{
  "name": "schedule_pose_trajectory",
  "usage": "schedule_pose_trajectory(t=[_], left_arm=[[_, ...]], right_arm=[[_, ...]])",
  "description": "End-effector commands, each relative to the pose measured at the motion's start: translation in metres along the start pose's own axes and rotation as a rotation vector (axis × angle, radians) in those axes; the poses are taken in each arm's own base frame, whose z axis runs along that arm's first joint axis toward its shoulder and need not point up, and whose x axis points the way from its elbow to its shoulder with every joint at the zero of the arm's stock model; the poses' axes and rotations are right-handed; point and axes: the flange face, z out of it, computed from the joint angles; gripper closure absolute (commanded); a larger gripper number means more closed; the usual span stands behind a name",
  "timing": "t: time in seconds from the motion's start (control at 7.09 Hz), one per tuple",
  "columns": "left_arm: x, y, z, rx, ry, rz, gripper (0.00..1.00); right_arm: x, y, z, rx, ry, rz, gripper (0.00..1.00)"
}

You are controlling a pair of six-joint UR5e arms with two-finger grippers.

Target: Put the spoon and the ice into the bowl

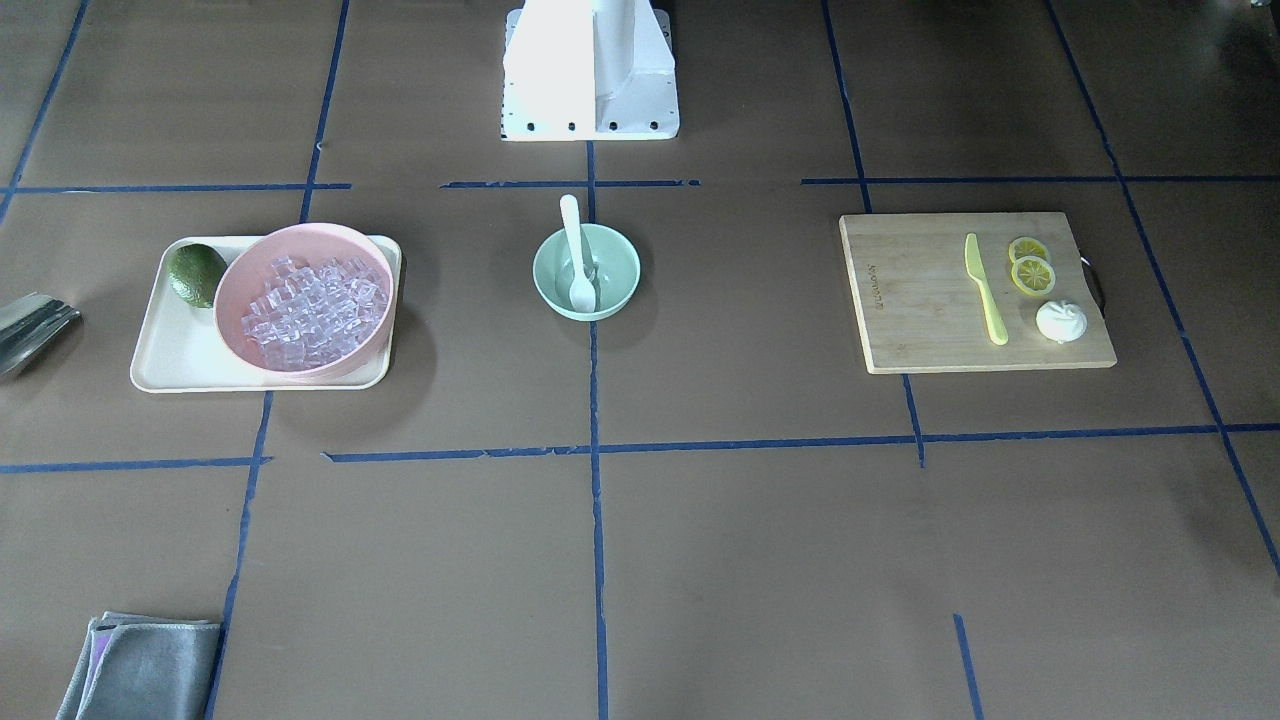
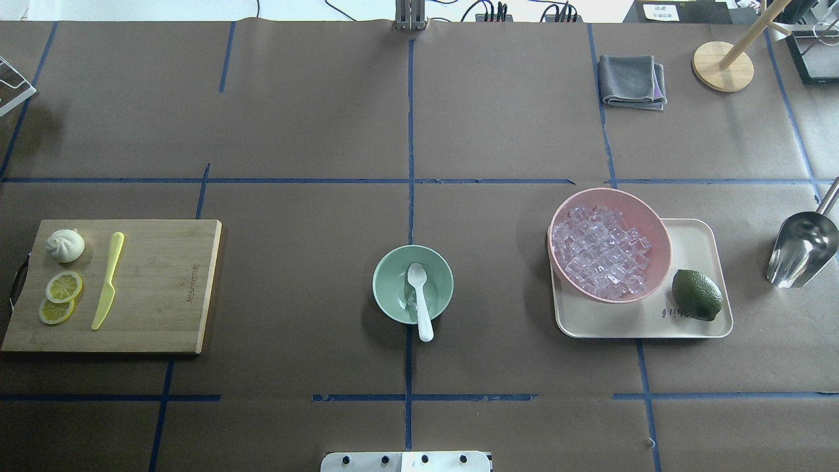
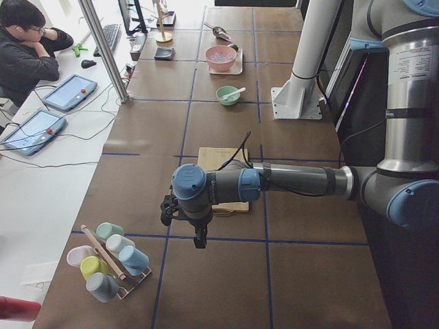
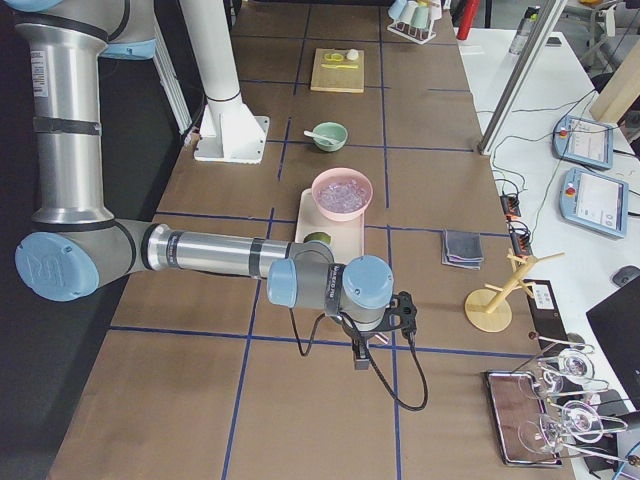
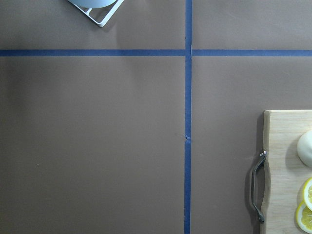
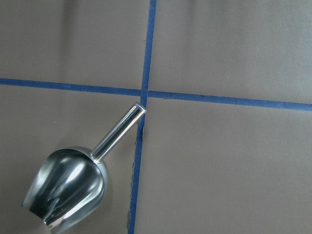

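White plastic spoon [image 2: 419, 298] laid in round mint-green bowl [image 2: 392, 275], handle toward robot. Clear ice cubes [image 2: 600, 252] held in pink bowl [image 2: 655, 226], robot's right of mint-green bowl; right gripper [image 4: 360, 358] nearer than left gripper [image 3: 199, 241]; closure of neither discernible.

Arms: left arm [image 3: 295, 181] and right arm [image 4: 205, 252], silver-grey tubes with dark bands.
Joints: pale blue caps on grey housings.
Hands: left hand [image 3: 199, 240] and right hand [image 4: 361, 358], small and black.
Cable: black cable [image 4: 410, 408] looping off the right wrist.
Base: white pedestal [image 1: 590, 80], with dark bolt holes along its foot.
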Motion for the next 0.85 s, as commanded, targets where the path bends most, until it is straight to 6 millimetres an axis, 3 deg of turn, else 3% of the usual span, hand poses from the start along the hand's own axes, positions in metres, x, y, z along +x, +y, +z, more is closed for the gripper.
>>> schedule_pose_trajectory(t=[0.0,0.71], left_arm=[[0.0001,0.0004,-0.0001,0.000,0.000,0.000,0.00],[-0.0003,0.0010,0.0004,0.040,-0.003,0.016,0.00]], right_arm=[[0.0001,-0.0001,-0.0011,0.002,0.000,0.001,0.00],[-0.0007,-0.0011,-0.0022,0.004,0.002,-0.003,0.00]])
